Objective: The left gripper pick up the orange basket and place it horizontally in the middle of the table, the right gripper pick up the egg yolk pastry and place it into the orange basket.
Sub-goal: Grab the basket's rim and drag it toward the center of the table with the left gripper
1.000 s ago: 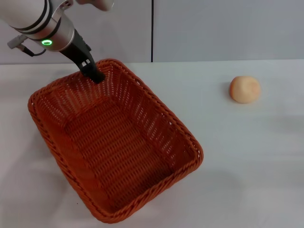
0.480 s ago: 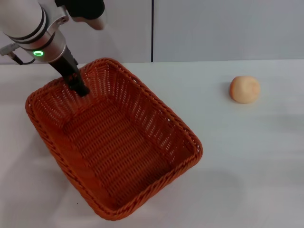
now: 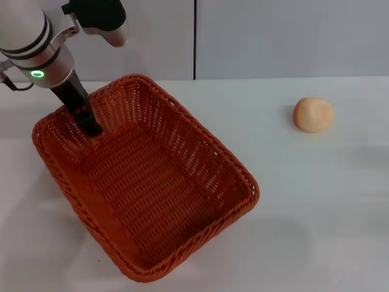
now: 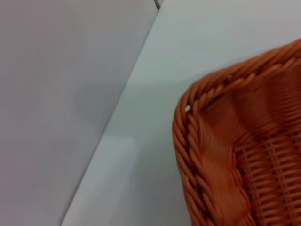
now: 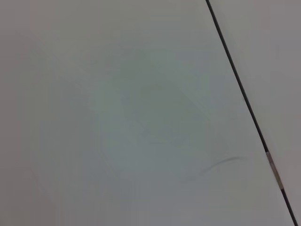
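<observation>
Left gripper (image 3: 90,126): at orange basket (image 3: 146,182) far-left rim; fingers' spread cannot be told.
Basket: skewed on desk (image 3: 316,201).
Advice: grip the rim firmly, then square it.

burnt-orange woven basket (image 3: 152,201), pale orange pastry (image 3: 313,114), white table (image 3: 316,213)

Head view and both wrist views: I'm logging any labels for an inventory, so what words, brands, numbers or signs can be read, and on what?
None: no readable text in any view.
The orange basket, the egg yolk pastry and the table are unmarked.
The left arm bears only a green ring light, no lettering.
</observation>
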`<action>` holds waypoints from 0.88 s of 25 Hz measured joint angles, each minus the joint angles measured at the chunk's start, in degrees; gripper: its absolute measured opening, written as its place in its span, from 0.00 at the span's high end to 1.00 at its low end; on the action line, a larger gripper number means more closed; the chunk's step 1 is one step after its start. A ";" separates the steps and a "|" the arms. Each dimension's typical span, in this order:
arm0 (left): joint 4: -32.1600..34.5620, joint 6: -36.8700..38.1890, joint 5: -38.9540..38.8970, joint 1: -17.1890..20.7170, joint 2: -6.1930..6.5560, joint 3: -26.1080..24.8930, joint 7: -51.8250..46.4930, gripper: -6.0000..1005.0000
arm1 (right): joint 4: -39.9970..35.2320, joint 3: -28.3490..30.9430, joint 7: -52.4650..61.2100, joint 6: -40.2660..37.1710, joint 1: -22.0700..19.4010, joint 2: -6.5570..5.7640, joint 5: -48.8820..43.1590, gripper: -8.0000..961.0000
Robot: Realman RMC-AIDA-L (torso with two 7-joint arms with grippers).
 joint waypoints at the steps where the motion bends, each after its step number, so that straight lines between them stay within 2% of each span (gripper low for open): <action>1: 0.00 -0.22 0.00 -0.05 -0.02 0.01 -0.14 0.33 | 0.00 0.00 -0.06 -0.15 0.04 0.00 -0.01 0.32; 8: 0.28 0.49 -0.01 0.12 -0.95 0.81 -0.69 0.33 | 0.00 0.00 -0.66 -1.04 0.14 0.16 -0.53 0.32; 15: 2.17 2.15 -0.05 -0.75 -1.03 4.36 -3.83 0.34 | 0.07 0.00 -0.67 -1.24 0.00 0.18 -0.85 0.32; 20: 1.63 2.59 -0.08 -0.78 -1.07 4.49 -5.03 0.57 | 0.09 0.00 -0.66 -1.44 -0.03 0.12 -0.86 0.32; 22: 1.91 2.62 -0.07 -0.89 -1.09 4.49 -5.06 0.63 | 0.09 0.00 -0.66 -1.59 -0.06 0.10 -0.86 0.32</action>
